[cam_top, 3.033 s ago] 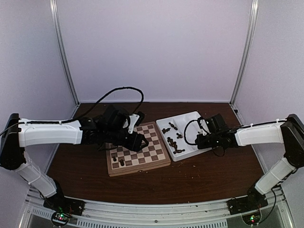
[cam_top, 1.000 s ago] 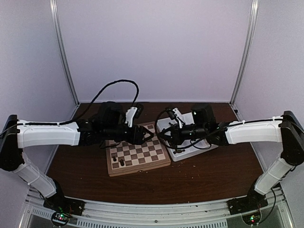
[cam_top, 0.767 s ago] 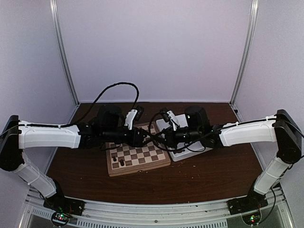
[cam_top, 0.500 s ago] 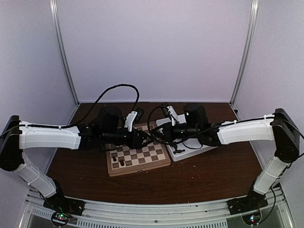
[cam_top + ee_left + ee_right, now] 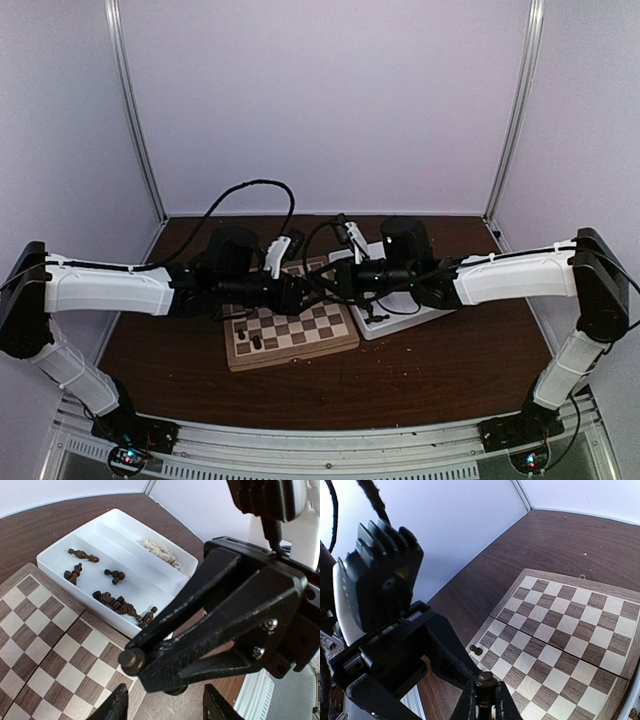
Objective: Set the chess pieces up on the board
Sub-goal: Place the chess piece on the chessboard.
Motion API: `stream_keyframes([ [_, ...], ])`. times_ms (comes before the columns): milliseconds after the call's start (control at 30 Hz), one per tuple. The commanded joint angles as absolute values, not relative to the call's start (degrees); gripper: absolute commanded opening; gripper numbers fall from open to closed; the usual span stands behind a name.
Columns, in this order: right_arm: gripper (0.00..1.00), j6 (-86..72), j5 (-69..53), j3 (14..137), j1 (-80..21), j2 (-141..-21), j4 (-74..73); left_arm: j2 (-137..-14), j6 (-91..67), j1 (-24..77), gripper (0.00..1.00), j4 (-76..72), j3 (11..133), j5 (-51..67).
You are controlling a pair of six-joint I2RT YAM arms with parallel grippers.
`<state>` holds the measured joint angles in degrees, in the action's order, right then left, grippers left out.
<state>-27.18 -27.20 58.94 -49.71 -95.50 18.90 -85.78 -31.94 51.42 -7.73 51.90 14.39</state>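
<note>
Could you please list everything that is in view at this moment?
chessboard: one, light and dark brown checks, tan border, on the table
white tray: one, compartmented, right of the chessboard
tray pieces: at least six, dark brown, lying in the tray
cream pieces: small heap, count unclear, tray's far compartment
board pieces: at least two, dark, near the chessboard's left near corner
held piece: one, dark brown, above the chessboard
table: one, dark brown
left gripper: black, open, facing the held piece
right gripper: black, shut on the held piece
</note>
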Motion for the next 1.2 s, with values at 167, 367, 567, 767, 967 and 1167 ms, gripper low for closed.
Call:
stream_keyframes([
  [167, 0.03, -28.41, -28.78, 60.53, -50.25, -95.99, 21.12, -87.46, -31.12, 51.15, 0.46, -10.73, 53.61, 14.86],
  [367, 0.03, -28.49, -29.40, 60.47, -50.33, -96.11, 21.01, -88.08, -31.08, 51.15, 0.41, -11.33, 54.15, 14.72],
  [567, 0.03, -28.38, -29.62, 60.30, -50.27, -96.11, 20.73, -88.73, -31.11, 51.15, 0.46, -12.41, 54.60, 14.90],
  [767, 0.03, -28.17, -29.33, 59.99, -50.27, -95.49, 20.25, -88.50, -30.62, 51.15, 0.23, -12.62, 54.49, 14.13],
  [967, 0.03, -27.69, -28.63, 60.21, -50.27, -94.77, 18.26, -88.05, -27.51, 51.15, 0.15, -9.57, 54.85, 13.38],
  [1167, 0.23, -27.11, -28.14, 60.88, -49.98, -92.31, 13.05, -87.12, -22.49, 51.15, 0.05, -4.44, 55.71, 11.90],
])
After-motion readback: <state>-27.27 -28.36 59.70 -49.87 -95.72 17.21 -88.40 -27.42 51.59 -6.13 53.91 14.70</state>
